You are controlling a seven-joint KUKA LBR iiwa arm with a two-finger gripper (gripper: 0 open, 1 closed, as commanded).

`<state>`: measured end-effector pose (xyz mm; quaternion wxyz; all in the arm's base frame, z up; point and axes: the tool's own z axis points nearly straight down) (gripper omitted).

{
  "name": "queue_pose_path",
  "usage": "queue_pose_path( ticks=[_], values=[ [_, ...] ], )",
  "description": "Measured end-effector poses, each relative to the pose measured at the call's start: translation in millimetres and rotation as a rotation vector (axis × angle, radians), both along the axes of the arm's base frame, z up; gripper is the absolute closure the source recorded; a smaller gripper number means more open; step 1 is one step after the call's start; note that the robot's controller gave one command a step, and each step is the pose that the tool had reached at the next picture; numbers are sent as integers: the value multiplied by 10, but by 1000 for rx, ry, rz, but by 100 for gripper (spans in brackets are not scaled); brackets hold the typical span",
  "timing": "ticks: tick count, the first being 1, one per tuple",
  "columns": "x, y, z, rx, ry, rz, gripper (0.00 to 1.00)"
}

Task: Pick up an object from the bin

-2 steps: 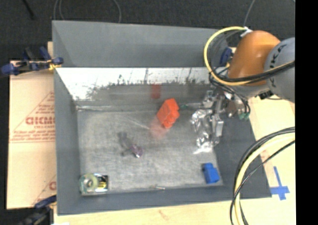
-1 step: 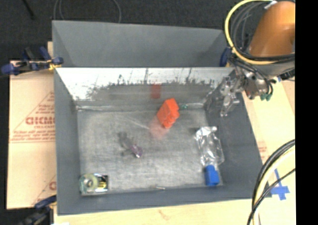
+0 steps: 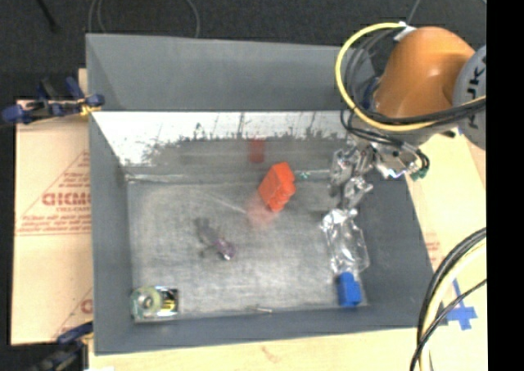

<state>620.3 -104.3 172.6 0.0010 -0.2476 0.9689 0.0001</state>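
A single camera looks down from above and slightly to one side, taking in the whole grey metal bin (image 3: 213, 74), with the robot arm (image 3: 417, 74) entering from the right.

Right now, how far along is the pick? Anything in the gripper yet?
Done: the gripper is down in the bin, on its right side, at the far end of the crinkled clear wrapper with a blue end. In hand: no thing visibly held. Left: grasp and lift. The orange block, the small purple piece and the roll in the near-left corner lie on the floor.
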Motion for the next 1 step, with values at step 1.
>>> queue_pose_path(
  ticks=[1],
  values=[
    [276, 156, -519, -2, -1, 203, 100]
  ],
)
